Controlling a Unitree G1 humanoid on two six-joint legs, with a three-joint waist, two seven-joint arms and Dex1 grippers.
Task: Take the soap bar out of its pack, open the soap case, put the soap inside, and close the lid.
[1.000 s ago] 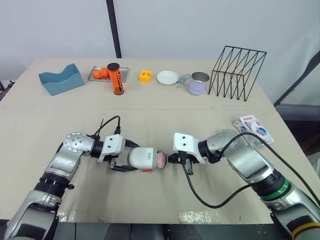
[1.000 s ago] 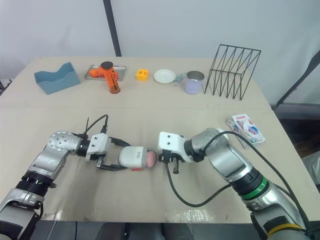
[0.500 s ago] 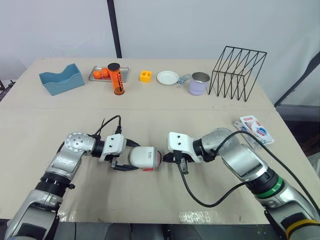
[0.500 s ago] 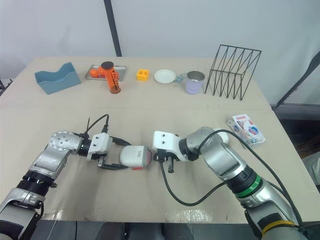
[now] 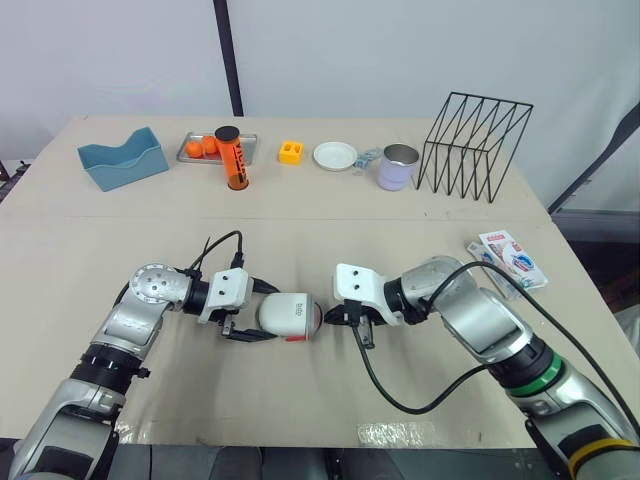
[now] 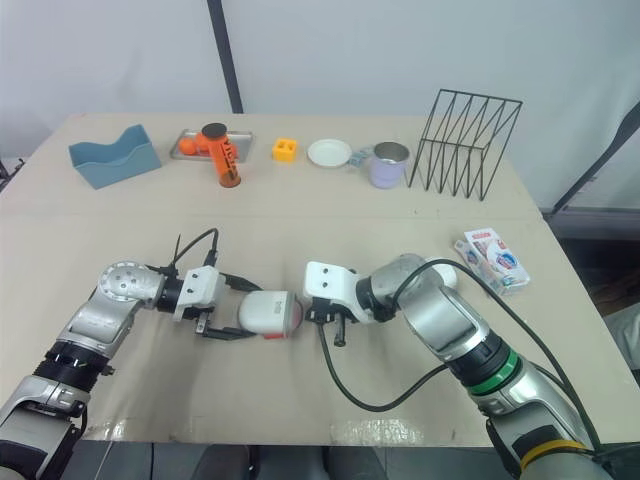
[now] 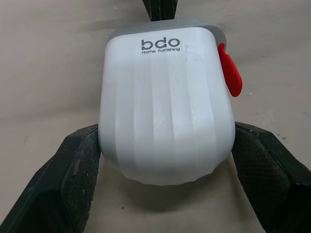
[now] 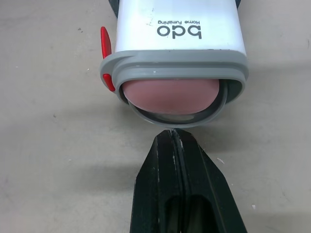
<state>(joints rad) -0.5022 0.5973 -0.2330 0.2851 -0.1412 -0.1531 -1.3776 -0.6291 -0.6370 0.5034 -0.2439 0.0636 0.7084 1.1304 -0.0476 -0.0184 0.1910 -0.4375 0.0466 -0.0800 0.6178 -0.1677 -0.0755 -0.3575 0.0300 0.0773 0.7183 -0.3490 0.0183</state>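
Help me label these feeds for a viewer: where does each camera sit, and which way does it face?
Left eye, right eye: on the head, facing forward and down over the table; both arms show, meeting at the soap case.
Left wrist: along the left gripper clamping the case's closed end.
Right wrist: along the shut right gripper, facing the soap at the case's mouth.
Shared: every view shows the case.

— How many of each?
— One soap case [image 5: 290, 317], one pink soap [image 8: 170, 96], one soap pack [image 5: 510, 256].
— And the rest?
— One blue bin [image 5: 122, 158], one orange tube [image 5: 233, 158], one yellow block [image 5: 291, 152], one white plate [image 5: 334, 155], one mug [image 5: 397, 167], one wire rack [image 5: 475, 145].
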